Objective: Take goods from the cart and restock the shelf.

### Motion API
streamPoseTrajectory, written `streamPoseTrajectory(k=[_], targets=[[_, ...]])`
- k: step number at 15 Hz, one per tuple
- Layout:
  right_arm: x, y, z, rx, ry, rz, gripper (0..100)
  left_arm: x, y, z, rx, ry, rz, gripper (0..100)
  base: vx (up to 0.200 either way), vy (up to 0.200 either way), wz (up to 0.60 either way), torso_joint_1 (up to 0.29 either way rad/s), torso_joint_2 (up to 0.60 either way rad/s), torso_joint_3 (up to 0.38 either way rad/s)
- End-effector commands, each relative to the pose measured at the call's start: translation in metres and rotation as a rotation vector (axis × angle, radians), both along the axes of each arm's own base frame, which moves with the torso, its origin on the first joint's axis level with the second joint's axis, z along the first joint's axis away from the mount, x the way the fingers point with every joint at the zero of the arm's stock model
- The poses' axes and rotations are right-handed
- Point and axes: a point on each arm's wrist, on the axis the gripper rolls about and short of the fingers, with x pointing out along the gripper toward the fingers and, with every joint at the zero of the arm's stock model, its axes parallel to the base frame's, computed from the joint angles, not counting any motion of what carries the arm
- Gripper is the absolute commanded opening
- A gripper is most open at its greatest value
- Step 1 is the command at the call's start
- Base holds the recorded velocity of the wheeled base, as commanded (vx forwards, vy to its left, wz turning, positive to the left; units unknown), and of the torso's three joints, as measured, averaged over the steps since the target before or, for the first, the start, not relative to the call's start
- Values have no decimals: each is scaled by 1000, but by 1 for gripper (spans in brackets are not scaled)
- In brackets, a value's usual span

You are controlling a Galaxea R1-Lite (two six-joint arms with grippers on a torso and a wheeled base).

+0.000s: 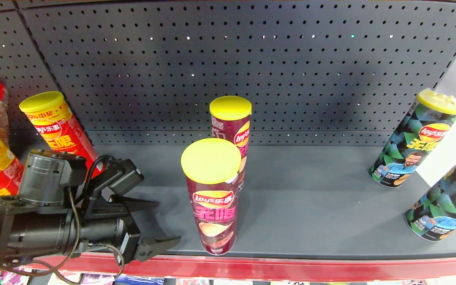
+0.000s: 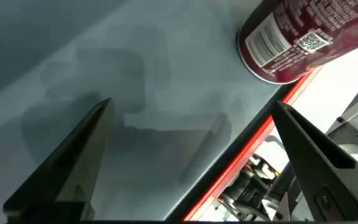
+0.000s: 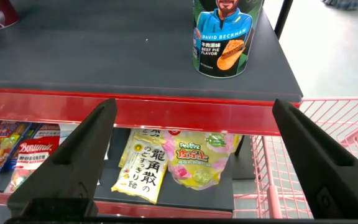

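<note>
Here the shelf [image 1: 311, 206] holds a purple chip can [image 1: 212, 198] upright at its front edge, beside the spread, empty left gripper [image 1: 168, 221]; the right gripper [image 3: 192, 106] gapes empty too.

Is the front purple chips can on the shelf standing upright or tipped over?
Upright. The front purple can stands on its base on the shelf, yellow lid on top.

The left hand [image 1: 167, 221] is matte black, with tapered wedge fingers [image 1: 160, 242], a grey cylindrical motor [image 1: 48, 178] and looping cables [image 1: 92, 168].
</note>
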Motion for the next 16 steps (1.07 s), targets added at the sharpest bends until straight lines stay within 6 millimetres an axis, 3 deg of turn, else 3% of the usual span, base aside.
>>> streamPoseTrajectory(k=[1,16], targets=[[0,0,0,-1,0,1,100,5,-4,-2,5,7,-4,100,0,0,0,0,0,0],[0,0,0,1,0,1,100,18,-26,-6,22,16,-57,100,0,0,0,0,0,0]])
